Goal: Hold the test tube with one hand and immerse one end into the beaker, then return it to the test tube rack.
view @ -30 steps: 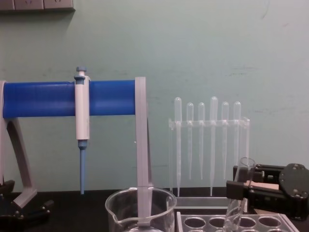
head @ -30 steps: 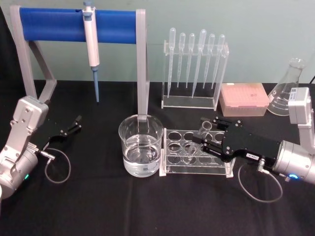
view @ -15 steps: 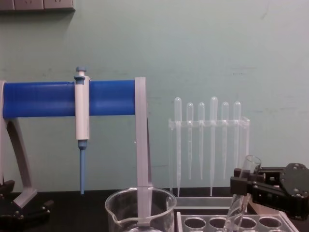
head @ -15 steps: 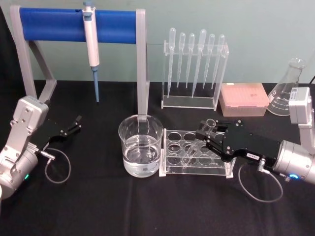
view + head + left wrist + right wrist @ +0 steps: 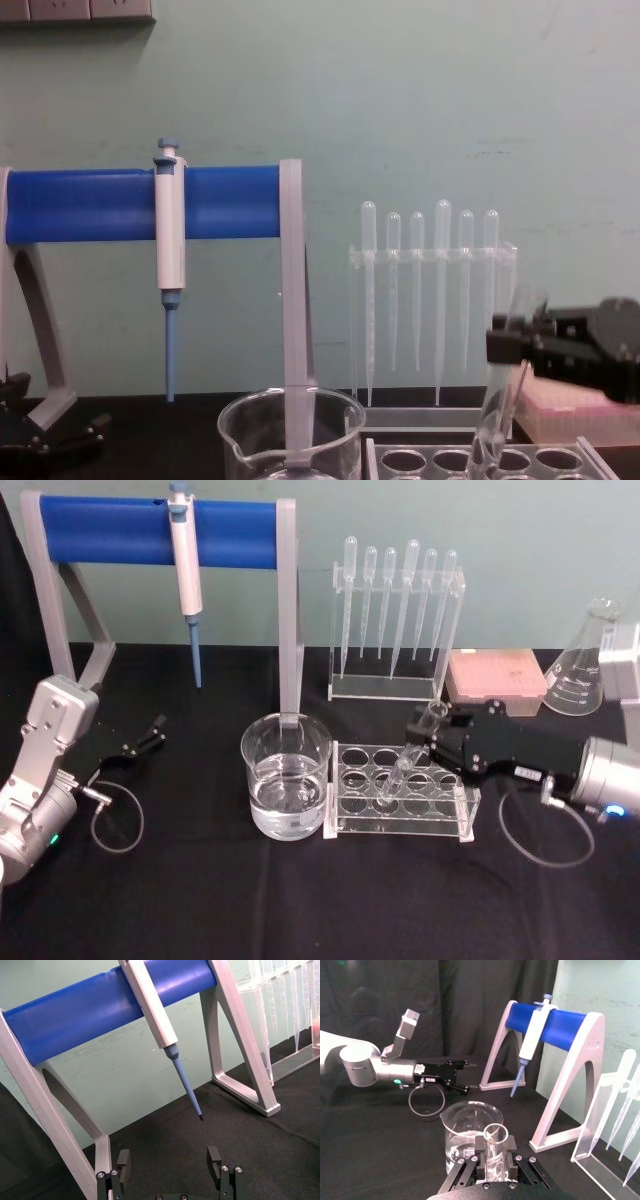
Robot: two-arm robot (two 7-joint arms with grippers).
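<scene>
The test tube [image 5: 404,769] leans at a slant over the clear rack [image 5: 430,822]. Its round bottom is down in one of the rack's holes, and its flared rim is up and to the right, tipped away from the beaker [image 5: 258,780]. The right gripper [image 5: 422,742] reaches in from the right and has its black jaws closed narrow on the tube just under the rim. From the right wrist view the glass sits pinched between both fingers [image 5: 512,1157]. The beaker stands just beside the rack's left end, partly filled with clear liquid. Over on the left, the left gripper [image 5: 152,735] hovers above the black tablecloth [image 5: 200,900], jaws spread wide and holding nothing, well apart from the glassware.
</scene>
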